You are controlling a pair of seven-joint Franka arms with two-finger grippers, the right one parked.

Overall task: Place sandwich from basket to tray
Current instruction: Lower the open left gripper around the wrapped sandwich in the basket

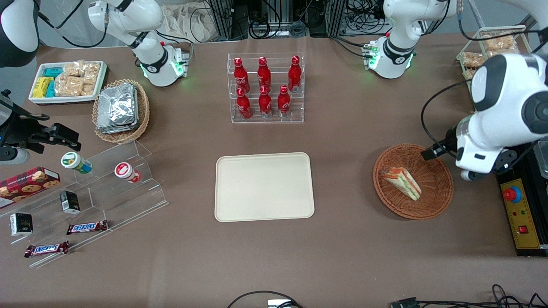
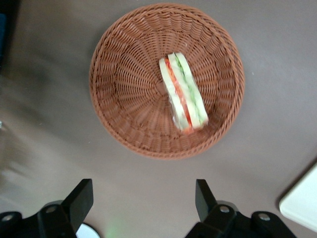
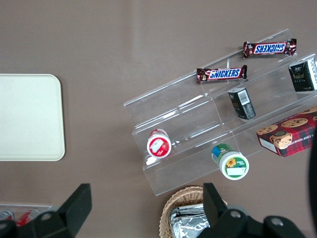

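One sandwich remains to be moved, and no part of the transfer is yet accomplished. The bench is shown carrying every item. The tray lies flat and bare, well apart from the pincer, toward the parked arm's end. The basket is seen from above, just ahead of the pincer, with its rim not yet overlapped by the fingers. The sandwich rests inside the basket, off centre, lying with its layered filling edge turned upward.

The pincer is held above bare bench beside the basket, its two fingers spread wide and nothing gripped between them.

The step in hand is judged to be the approach. The pincer should be carried over the wedge and turned so that the fingers close across the two bread faces, not along the wedge's length. A light squeeze is advised, since soft bread in clear wrap may be crushed or may slip. The basket rim should be cleared during descent.

The working arm is seen folded over the basket's edge in the front view, wrist directed downward.
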